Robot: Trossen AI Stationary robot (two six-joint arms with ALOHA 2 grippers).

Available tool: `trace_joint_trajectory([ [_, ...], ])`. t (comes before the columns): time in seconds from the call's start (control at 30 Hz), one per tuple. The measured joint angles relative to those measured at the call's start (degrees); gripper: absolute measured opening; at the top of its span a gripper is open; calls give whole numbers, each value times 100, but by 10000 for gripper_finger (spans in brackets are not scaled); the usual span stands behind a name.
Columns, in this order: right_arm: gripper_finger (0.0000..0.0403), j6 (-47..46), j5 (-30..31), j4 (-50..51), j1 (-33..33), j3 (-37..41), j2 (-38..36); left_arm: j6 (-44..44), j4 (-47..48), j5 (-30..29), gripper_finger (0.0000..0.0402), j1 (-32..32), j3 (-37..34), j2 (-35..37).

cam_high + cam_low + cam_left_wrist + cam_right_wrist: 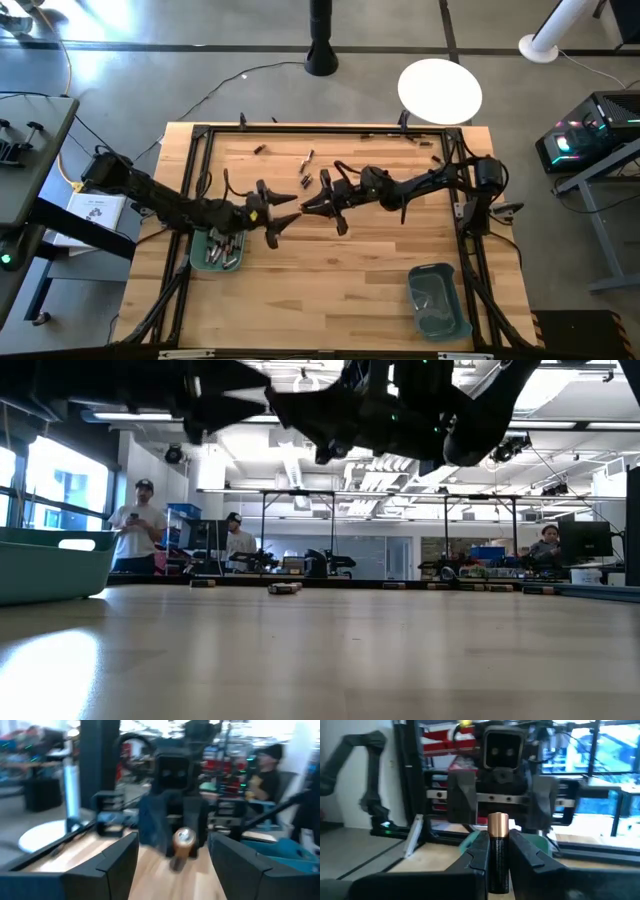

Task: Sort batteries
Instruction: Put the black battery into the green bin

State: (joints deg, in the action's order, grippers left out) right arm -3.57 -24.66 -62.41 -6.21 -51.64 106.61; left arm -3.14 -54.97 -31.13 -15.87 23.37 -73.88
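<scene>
**Two grippers meet over the middle of the table, one battery between them**

Two arms face each other above the wooden table [330,280], tips nearly touching near its centre. The right gripper [312,205] pinches a battery [498,851], dark-bodied with a coppery end, held upright between its fingers [475,852] in its own wrist view. The left wrist view shows that same battery [183,842] end-on, in the other arm's grasp, straight ahead and between the left arm's own fingers [117,862].

The left gripper [290,222] is spread wide, with nothing between its fingers, pointing at the right gripper just beside it. In the low view both arms hang as dark shapes well above the tabletop.

A bin [218,250] sits by the left edge of the table, under the left arm, with several batteries lying in it. A second bin [438,300] stands near the front right corner; what it holds cannot be made out.

Loose batteries [305,165] lie scattered on the far half of the table, behind the grippers, with one more [258,148] farther left and another [436,158] near the right rail. The low view shows one of them [284,588] lying flat toward the far edge.

Beyond the table, people [140,525] stand in the room.
</scene>
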Motion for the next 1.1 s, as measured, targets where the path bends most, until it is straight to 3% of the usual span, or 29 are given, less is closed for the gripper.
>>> trace_joint_trajectory([
  [0.13,27,-46,-4,-88,34,-118,0,371,-15,316,207,13,175,0],
  [0.8,28,-103,-179,-108,38,-187,0,499,97,249,52,8,212,8],
  [1.1,81,-48,-39,325,44,-196,0,584,120,321,5,-3,219,-5],
])
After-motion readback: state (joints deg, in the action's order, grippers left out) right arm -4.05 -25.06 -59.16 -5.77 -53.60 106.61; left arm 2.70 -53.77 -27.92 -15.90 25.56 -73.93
